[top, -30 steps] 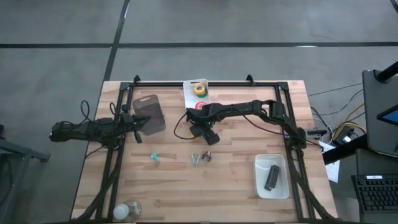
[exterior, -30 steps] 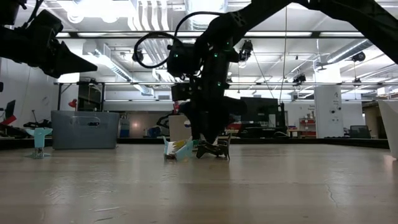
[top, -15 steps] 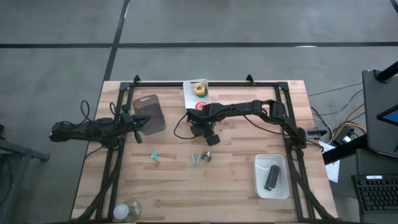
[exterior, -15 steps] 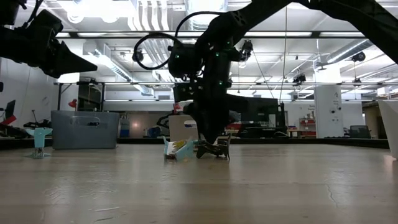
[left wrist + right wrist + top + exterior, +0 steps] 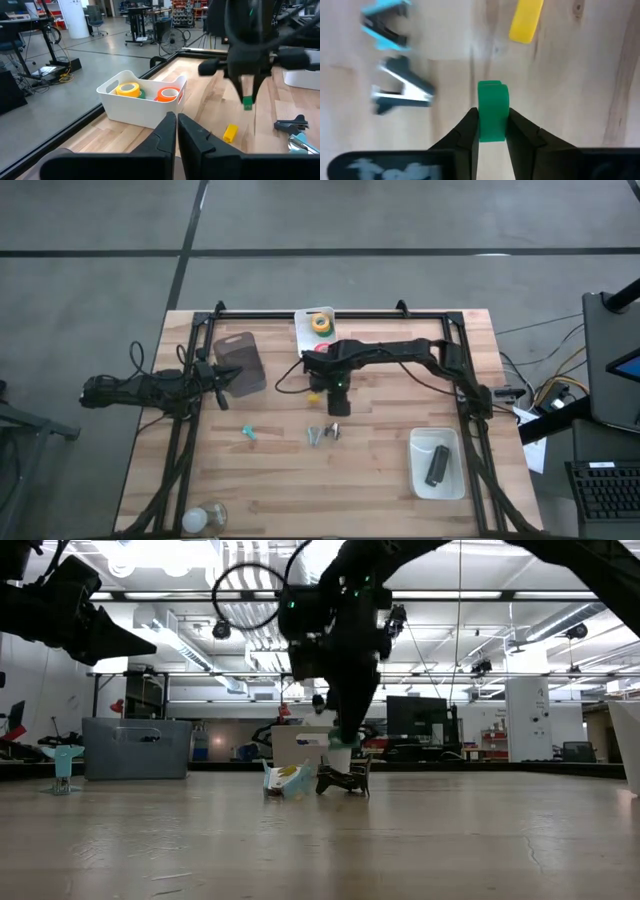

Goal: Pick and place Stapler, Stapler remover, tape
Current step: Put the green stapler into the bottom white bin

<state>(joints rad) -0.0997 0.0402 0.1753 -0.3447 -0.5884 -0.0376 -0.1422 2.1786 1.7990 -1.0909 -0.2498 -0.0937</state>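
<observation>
From above, your right gripper (image 5: 337,402) hung mid-table; the stapler (image 5: 436,465) lay in a white tray (image 5: 417,480). Its wrist view showed jaws pinching a green piece (image 5: 492,110) above 2 staple removers (image 5: 400,95). Left gripper (image 5: 176,131) was closed.

Table (image 5: 270,470) is pale wood planks, matt, grain and knots showing. The bin (image 5: 131,106) looks like smooth white plastic with a slight sheen, and the tape rolls (image 5: 128,89) inside are glossy. Green piece (image 5: 492,111) and yellow piece (image 5: 525,20) read as smooth matt plastic. Right gripper (image 5: 492,131) fingers are matt black. Staple removers (image 5: 402,92) have dark and blue plastic with shiny metal jaws.
</observation>
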